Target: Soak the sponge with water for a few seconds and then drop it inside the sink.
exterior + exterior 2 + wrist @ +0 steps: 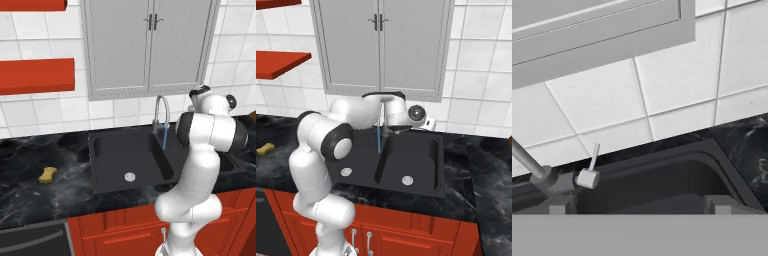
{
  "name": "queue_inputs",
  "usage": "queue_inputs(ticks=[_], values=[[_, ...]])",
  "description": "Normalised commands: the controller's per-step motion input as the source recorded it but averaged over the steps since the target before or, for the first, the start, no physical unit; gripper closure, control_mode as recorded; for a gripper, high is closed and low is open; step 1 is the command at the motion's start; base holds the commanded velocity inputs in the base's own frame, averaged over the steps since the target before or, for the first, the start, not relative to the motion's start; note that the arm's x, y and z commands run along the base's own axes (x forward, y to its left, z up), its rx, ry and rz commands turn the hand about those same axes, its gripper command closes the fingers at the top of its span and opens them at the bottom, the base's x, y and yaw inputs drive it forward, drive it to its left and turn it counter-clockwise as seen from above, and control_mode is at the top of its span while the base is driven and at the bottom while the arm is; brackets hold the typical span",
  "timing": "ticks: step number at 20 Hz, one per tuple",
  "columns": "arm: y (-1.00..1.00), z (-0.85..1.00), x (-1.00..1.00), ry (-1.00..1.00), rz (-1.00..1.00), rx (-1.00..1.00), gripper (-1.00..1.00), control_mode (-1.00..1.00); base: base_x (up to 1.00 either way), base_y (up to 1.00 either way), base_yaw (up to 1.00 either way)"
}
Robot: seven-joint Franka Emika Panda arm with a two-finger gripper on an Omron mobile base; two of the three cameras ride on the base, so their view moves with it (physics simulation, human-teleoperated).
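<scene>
While water runs from the faucet [161,111], the sponge [48,174] lies on the counter [30,195], well left of the sink [107,172].
Left base view: a thin blue stream falls onto the divider beside the wide basin, which holds nothing but its silver drain [130,176]. Right base view: the end effector [428,122] sits beside the faucet above the sink's back rim; both basins hold only drains. Hand view: the fingertips [556,206] stand spread wide, gripping nothing, facing the faucet lever [592,167]. No legible writing.

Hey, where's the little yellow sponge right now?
The small yellow-tan sponge lies on the dark marble counter, well left of the black double-basin sink in the left base view, apart from it.
</scene>
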Motion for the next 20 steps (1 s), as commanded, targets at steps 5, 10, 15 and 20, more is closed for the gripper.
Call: queue_inputs(ticks=[5, 10, 15, 20], values=[[-0.13, 0.52, -0.49, 0.19, -0.02, 0.00, -1.00, -1.00, 0.00, 0.00, 0.00], [-0.04, 0.44, -0.44, 0.17, -0.01, 0.00, -1.00, -1.00, 0.00, 0.00, 0.00], [0.00, 0.12, -0.46, 0.09, 0.00, 0.01, -1.00, -1.00, 0.00, 0.00, 0.00], [0.02, 0.00, -0.44, 0.00, 0.00, 0.00, -1.00, -1.00, 0.00, 0.00, 0.00]])
